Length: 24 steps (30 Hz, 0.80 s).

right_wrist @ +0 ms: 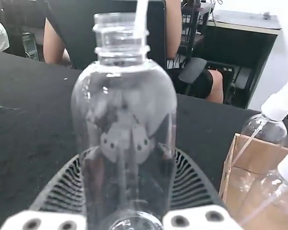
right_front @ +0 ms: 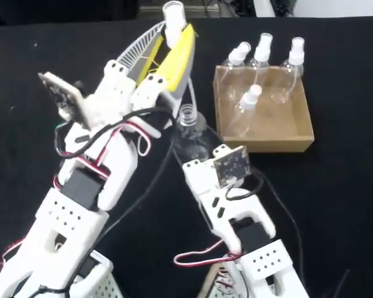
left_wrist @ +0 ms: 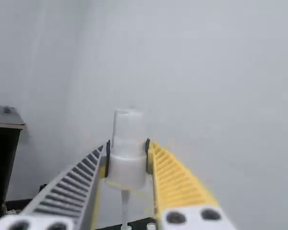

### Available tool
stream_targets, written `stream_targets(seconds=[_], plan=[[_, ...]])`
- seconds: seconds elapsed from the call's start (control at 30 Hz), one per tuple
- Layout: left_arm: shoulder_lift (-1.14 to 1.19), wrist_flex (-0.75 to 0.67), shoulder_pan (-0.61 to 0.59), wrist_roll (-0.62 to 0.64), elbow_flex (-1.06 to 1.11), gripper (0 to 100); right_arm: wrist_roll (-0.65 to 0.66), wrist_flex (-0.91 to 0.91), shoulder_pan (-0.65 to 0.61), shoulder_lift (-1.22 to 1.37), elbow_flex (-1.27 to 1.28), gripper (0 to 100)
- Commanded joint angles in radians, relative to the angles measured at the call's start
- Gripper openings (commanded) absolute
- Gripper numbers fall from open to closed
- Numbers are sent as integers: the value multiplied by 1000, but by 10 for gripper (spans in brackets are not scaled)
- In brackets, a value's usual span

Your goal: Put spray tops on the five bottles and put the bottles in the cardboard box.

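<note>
My left gripper [right_front: 169,38] is raised above the table and shut on a white spray top [right_front: 173,15], seen up close as the spray top [left_wrist: 127,153] between the grey and yellow fingers [left_wrist: 175,182]. Its thin dip tube [right_front: 191,93] hangs down to the open neck of a clear bottle [right_front: 189,130]. My right gripper [right_front: 194,148] is shut on that bottle [right_wrist: 125,134], holding it upright just left of the cardboard box [right_front: 301,138]. The tube [right_wrist: 141,14] enters the bottle's mouth. Several capped bottles [right_front: 248,105] stand in the box.
The box [right_wrist: 230,165] with its capped bottles [right_wrist: 268,128] sits right beside the held bottle. Black cloth [right_front: 336,205] covers the table. White arm bases [right_front: 93,279] stand at the near edge, with cables looping between the arms.
</note>
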Motion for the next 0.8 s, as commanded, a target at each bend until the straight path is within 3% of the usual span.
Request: stream_targets(seconds=[0.0, 0.37, 0.77], plan=[[-21, -41, -8, -12, -16, 30, -6, -28, -9, -27, -13, 11], [-69, -40, -97, -12, -33, 30, -6, -28, -9, -27, -13, 11], [8, -41, -38, -18, -33, 30, -6, -28, -9, -27, -13, 11]])
